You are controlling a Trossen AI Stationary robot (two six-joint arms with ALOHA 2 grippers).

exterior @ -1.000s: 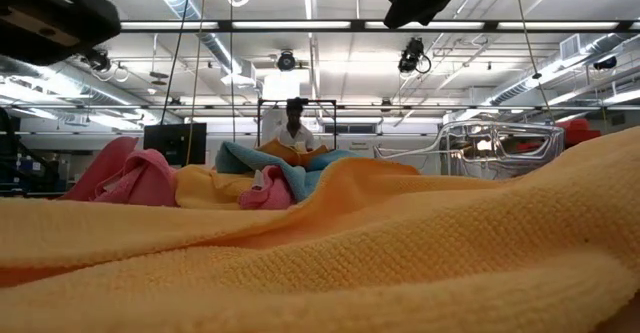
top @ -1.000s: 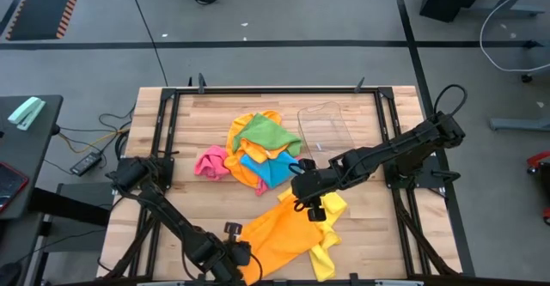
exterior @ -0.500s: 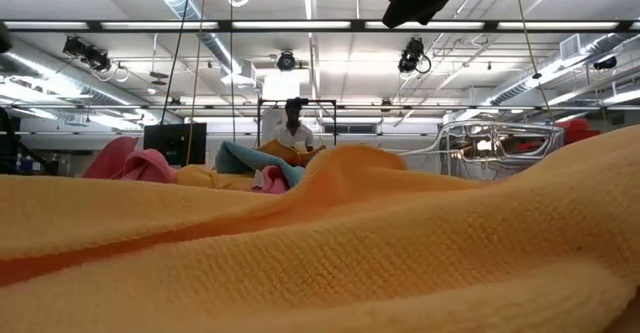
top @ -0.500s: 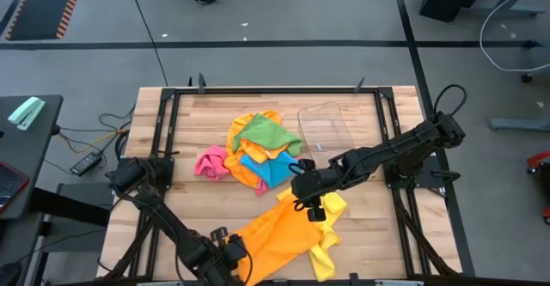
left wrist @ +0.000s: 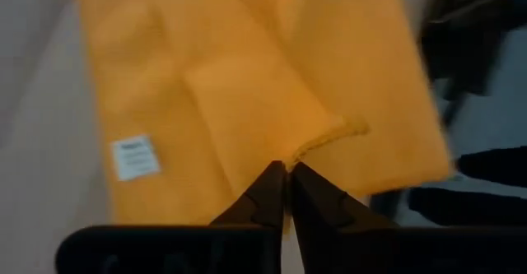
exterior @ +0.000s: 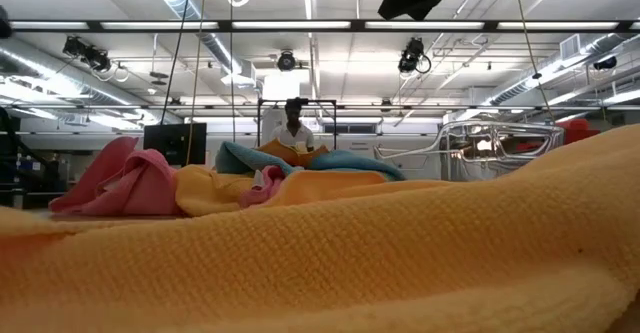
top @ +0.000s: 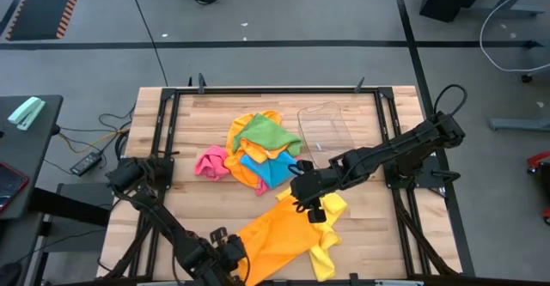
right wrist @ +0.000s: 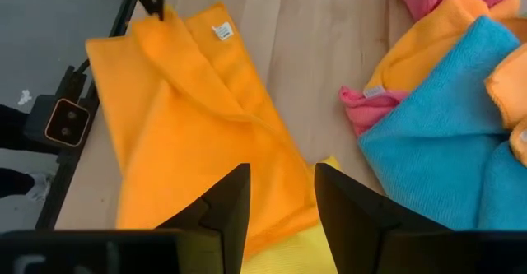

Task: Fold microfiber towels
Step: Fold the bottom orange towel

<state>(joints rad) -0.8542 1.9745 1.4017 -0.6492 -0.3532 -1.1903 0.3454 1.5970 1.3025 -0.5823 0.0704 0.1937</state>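
The orange towel (top: 273, 237) is spread near the table's (top: 361, 234) front edge, right of centre, and a white tag (left wrist: 134, 157) is seen on it in the left wrist view. The left gripper (top: 234, 253) is at that towel's front-left corner, by the table's front edge; its fingers (left wrist: 268, 198) are pressed together at a fold of the orange cloth, and whether any fabric is actually pinched cannot be told, the edge there being blurred. The right gripper (top: 311, 205) is held over the towel's far-right end, where a yellow towel (top: 329, 226) shows from underneath; its jaws stand apart with nothing seen between them in the right wrist view. The remaining towels are heaped at the table's centre: green towel (top: 265, 135) on top, blue towel (top: 268, 167) below it, pink towel (top: 211, 163) at the heap's left. A clear plastic tray (top: 325, 130) is set just right of the heap, toward the back edge.
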